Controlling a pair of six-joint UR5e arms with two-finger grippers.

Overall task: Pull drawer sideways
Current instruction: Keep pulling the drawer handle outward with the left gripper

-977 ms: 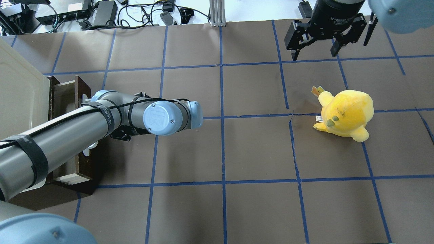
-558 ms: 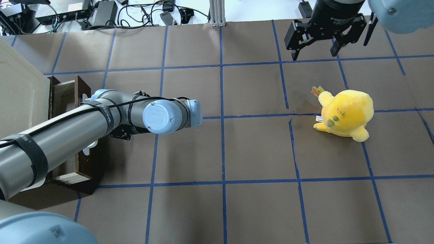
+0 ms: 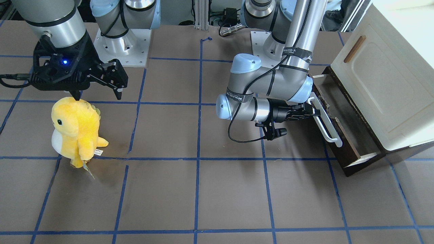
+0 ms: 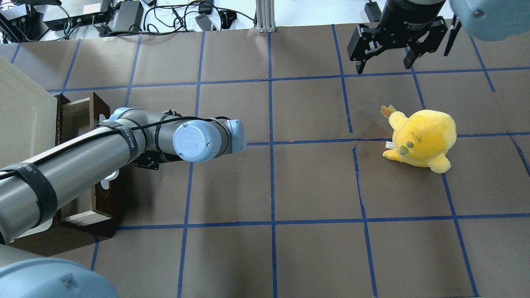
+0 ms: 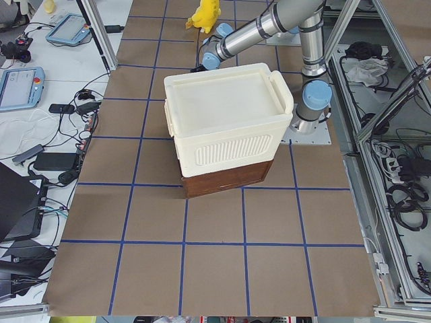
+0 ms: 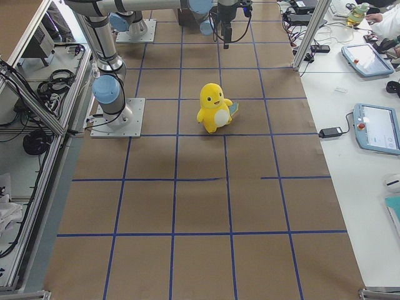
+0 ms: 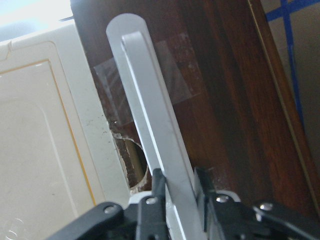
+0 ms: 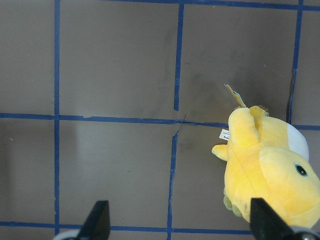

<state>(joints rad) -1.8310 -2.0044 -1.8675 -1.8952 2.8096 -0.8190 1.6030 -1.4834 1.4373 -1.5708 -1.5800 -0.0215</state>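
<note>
At the left end of the table (image 3: 230, 189), low under a cream cabinet (image 3: 379, 88) (image 4: 20, 120) (image 5: 229, 114), the drawer (image 3: 344, 113) (image 4: 80, 114), slid partway out toward the table's middle, pale inside open to view, dark brown front facing outward. Across that front, a long white handle (image 3: 325, 125) (image 7: 150, 115). Reaching in sideways at handle height, the left gripper (image 3: 310, 112) (image 7: 177, 175), clenched on the bar, 1 of its fingers (image 7: 159, 182) on each side. In the left wrist view: bar running up from between the 2 fingers, dark drawer front (image 7: 225, 100) to its right, cream cabinet panel (image 7: 40, 150) to its left. Over the far right part of the table, the right gripper (image 3: 98, 95) (image 4: 384, 66) (image 8: 180, 225), pointing down, jaws spread wide, grasping nothing. Near it but apart, a yellow toy (image 3: 76, 132) (image 4: 420, 138) (image 6: 214, 107) (image 8: 270, 170), upright on the table; in the right wrist view, off to the lower right. From the left side view, drawer front hidden behind the cabinet.
</note>
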